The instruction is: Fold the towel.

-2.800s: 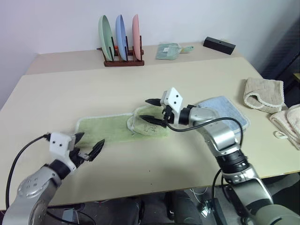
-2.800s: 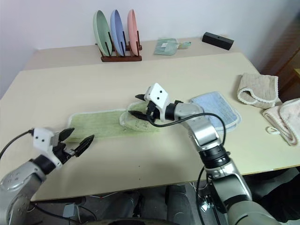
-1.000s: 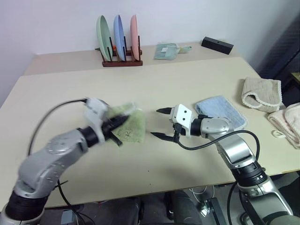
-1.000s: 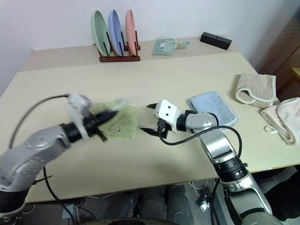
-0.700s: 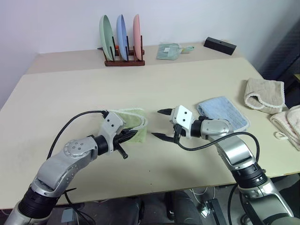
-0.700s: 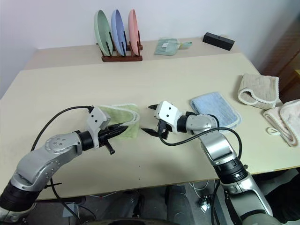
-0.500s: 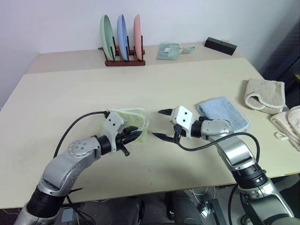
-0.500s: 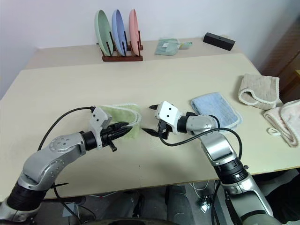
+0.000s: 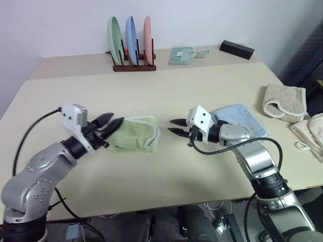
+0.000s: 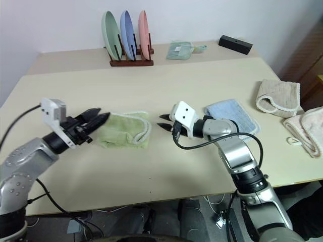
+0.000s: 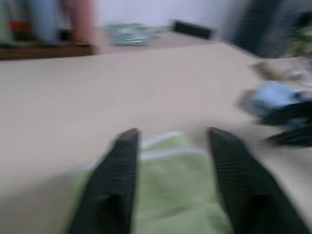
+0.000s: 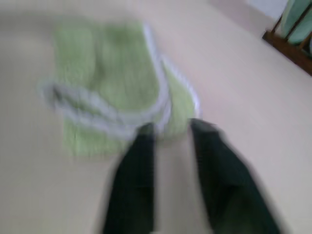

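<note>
The light-green towel (image 9: 133,135) lies folded into a short thick bundle at the table's middle, its white trim showing along the right end. My left gripper (image 9: 112,122) hovers at the towel's left end, open, with nothing between its fingers; the left wrist view shows the towel (image 11: 170,195) beyond the gap. My right gripper (image 9: 173,127) floats just right of the towel without touching it, its fingers drawn nearly together on nothing. In the right wrist view the towel (image 12: 112,83) lies ahead of the fingertips (image 12: 141,141).
A light-blue folded towel (image 9: 239,118) lies under my right forearm. Beige towels (image 9: 283,101) sit at the right edge. At the back stand a plate rack (image 9: 132,38), a small green cloth item (image 9: 182,54) and a black box (image 9: 237,49).
My left gripper carried the towel's end over to the right, let go and drew back to the left. The towel now lies folded. My right gripper's fingers closed in.
</note>
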You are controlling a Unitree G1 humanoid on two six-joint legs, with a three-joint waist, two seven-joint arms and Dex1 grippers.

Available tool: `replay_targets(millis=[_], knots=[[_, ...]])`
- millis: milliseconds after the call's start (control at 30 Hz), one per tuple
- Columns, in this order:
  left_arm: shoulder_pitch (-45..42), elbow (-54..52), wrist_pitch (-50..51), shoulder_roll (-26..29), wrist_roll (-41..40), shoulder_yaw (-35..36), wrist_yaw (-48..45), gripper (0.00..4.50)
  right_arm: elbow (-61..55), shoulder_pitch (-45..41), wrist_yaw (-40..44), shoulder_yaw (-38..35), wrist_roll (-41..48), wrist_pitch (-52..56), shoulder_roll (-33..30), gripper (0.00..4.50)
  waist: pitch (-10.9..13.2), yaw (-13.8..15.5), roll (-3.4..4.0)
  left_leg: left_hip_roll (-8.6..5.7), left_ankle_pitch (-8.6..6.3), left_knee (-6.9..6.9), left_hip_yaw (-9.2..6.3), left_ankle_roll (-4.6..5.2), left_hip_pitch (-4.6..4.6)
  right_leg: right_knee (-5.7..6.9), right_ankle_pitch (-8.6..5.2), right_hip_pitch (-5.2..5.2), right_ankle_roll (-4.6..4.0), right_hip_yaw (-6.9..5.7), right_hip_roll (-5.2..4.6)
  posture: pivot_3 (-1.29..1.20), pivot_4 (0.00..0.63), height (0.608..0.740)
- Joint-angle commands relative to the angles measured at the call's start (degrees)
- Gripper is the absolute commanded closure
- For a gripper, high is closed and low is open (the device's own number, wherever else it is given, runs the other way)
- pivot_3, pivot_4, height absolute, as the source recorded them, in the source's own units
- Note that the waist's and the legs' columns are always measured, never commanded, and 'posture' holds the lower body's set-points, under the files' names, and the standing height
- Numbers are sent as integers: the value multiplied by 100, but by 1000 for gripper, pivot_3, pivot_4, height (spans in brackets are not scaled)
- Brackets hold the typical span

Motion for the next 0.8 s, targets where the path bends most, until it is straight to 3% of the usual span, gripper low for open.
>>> replay_targets(millis=[33, 267, 500, 800], knots=[[-169, 241, -170, 36, 444, -259, 29, 4327, -208, -299, -95, 36, 227, 167, 316, 4500, 0, 1, 0, 0, 0, 0, 0, 0, -1, -1, 0, -1, 0, 0, 0, 0, 150, 740], [-392, 1577, -936, -197, 1811, -1647, -459, 4423, 1634, -748, -543, 940, -509, -12, 1438, 4500, -6, -34, -1, -2, 0, -3, 1, 0, 2, 3, 2, -4, -3, -2, 0, 0, 150, 740], [-1, 2106, -1545, -620, 2193, -1601, -495, 4423, 2414, -414, -666, 1299, -1030, -245, 1454, 4500, -11, -39, 3, -3, 0, -3, 1, 1, -4, 0, 3, -10, -3, -4, -2, 0, 150, 740], [260, 1702, -1819, -1009, 1908, -971, -378, 4423, 1564, -327, -509, 738, -534, -273, 1393, 4500, -19, -36, 8, -2, 0, -1, 1, 1, 3, 4, 2, -2, -3, -3, -1, 0, 150, 740]])
